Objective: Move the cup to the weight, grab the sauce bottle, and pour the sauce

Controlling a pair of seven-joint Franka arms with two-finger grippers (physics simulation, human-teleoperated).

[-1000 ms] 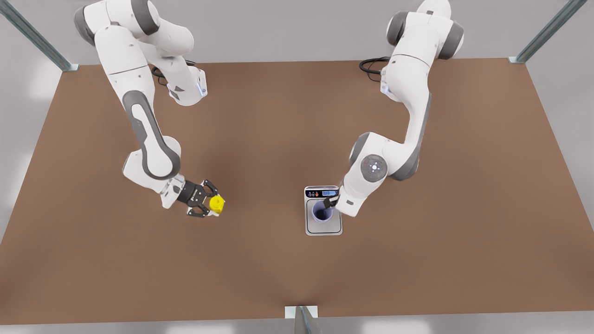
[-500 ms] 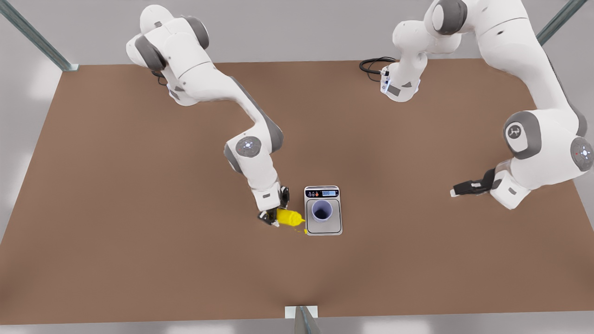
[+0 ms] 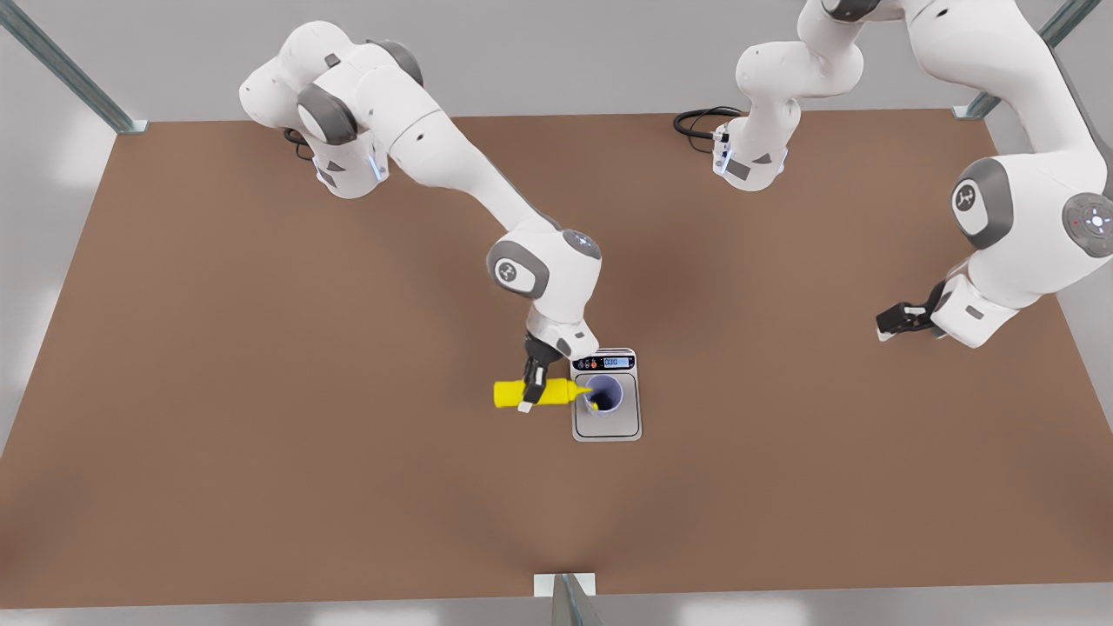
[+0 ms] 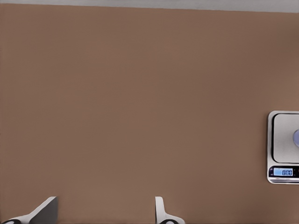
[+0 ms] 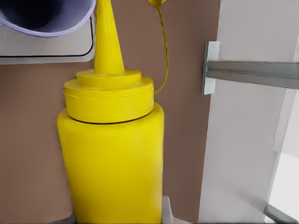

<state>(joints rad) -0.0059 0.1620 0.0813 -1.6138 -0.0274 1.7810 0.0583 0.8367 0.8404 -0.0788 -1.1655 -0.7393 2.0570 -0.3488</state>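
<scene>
Right tool (image 3: 531,382) grips sauce bottle (image 3: 522,393) above brown table (image 3: 261,435).

- The weight (image 3: 606,396) is placed just below the front view's centre, on the table (image 3: 261,417).
- The cup (image 3: 603,394) is set on it.
- The sauce bottle (image 3: 532,393) is held level at their left, nozzle over the cup.

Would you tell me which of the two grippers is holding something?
The right gripper, beside the weight, grips the sauce bottle; the left gripper waits open and empty.
</scene>
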